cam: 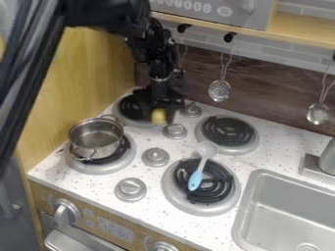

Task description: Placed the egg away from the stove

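My gripper (160, 113) hangs over the back left of the stove (147, 137), at the right side of the back left burner. It is shut on a yellow object, taken to be the egg (159, 116), whose lower part shows between the dark fingers. The upper part of the egg is hidden by the gripper. Part of the burner behind is covered by the gripper too.
A metal pot (96, 138) stands on the front left burner. A blue-handled spoon (198, 175) lies across the front right burner. Several knobs (155, 157) rise between the burners. The sink (288, 208) is at the right; utensils such as a ladle (219, 90) hang behind.
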Robot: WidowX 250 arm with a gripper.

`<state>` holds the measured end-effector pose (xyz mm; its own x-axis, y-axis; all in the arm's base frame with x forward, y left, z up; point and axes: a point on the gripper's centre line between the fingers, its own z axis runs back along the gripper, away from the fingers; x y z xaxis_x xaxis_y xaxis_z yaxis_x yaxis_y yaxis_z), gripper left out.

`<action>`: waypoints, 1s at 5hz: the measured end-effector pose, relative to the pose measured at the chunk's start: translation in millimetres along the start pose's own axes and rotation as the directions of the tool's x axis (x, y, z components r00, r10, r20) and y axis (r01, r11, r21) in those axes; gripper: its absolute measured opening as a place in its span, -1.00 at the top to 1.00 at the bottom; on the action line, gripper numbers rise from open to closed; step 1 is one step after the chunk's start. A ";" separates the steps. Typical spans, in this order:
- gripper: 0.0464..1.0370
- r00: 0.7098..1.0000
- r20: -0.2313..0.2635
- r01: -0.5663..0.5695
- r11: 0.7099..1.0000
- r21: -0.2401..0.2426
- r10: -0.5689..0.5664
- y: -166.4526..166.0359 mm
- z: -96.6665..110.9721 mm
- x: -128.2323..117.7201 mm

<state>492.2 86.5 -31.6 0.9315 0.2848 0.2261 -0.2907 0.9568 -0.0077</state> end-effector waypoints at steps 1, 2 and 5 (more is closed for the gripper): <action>-0.89 0.999 -0.029 0.023 1.000 -0.001 -0.023 -3.6 -2.1 -0.3; -0.95 0.997 -0.051 0.053 0.999 -0.006 -0.053 -5.7 1.9 -1.5; -0.92 0.986 -0.073 0.144 0.987 -0.075 -0.149 -13.0 28.1 -24.0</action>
